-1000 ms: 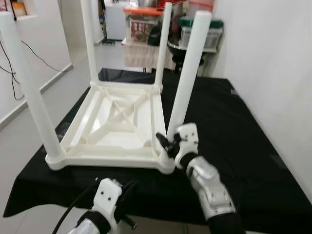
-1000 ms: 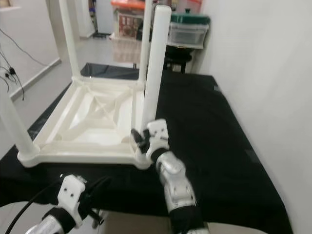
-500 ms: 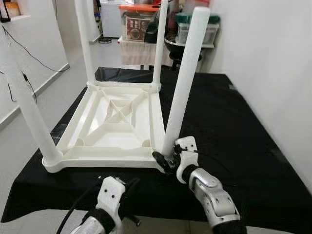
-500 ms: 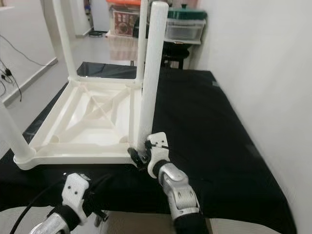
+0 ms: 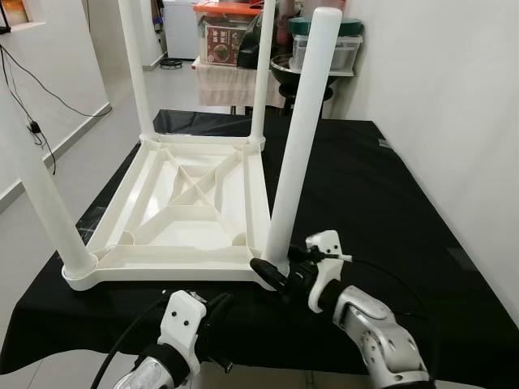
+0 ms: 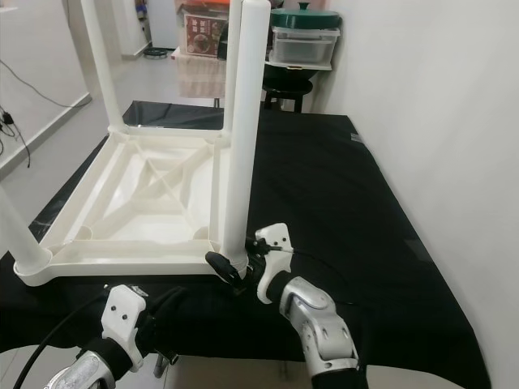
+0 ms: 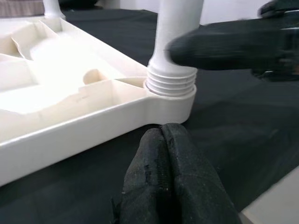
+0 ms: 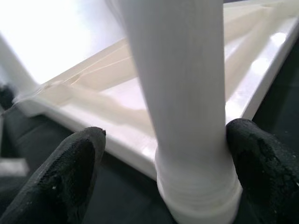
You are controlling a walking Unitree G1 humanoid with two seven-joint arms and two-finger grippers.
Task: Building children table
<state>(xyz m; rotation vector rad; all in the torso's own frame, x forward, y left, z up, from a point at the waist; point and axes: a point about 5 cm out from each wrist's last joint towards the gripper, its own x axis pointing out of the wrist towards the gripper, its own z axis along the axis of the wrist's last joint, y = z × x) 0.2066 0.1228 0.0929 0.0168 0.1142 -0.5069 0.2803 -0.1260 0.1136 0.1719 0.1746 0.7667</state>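
Spread either side of the near right leg, the right gripper brackets the post just above its threaded collar. One finger looks to be touching the plastic; the other stands a little off it, so this is not a firm pinch, though the close view is soft and I would not swear to the contact. The left gripper has its two fingers pressed together on nothing, hovering low at the near edge of the black cloth, pointed at the same corner socket.

On that cloth the white children's table top lies upside down, ribs showing, left of the middle. Four legs stand up from its corners: the near left leg, two at the far corners, and the one being worked on. That last one leans slightly, and a few rings of thread still show above the socket, so I judge it is only partly screwed home. The step in hand looks like seating this last leg.

Next, the right gripper needs to close properly on the post and turn it, regripping as it goes, until the threads vanish and the leg stands straight. The left could steady the frame's near corner so the top does not slide on the cloth.
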